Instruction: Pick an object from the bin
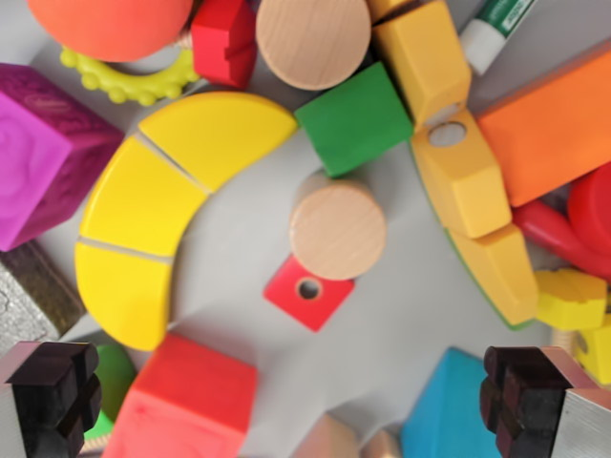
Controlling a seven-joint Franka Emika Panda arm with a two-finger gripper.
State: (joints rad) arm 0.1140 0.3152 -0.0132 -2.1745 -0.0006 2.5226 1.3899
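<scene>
Counting now: three yellow arc pieces (pixel 153 205) curve together from nine o'clock toward eleven. Two plain wooden cylinders show, one at the centre (pixel 337 227), one at twelve o'clock (pixel 312 38). One green block (pixel 355 118) sits just above centre. One small red square with a hole (pixel 308 291) lies just below centre. One purple cube (pixel 43 153) is at nine o'clock, one big red block (pixel 191 401) at seven, one blue block (pixel 453 415) at five. One orange block (pixel 554 129) fills two o'clock. One orange ball (pixel 110 24) peeks in at eleven.
</scene>
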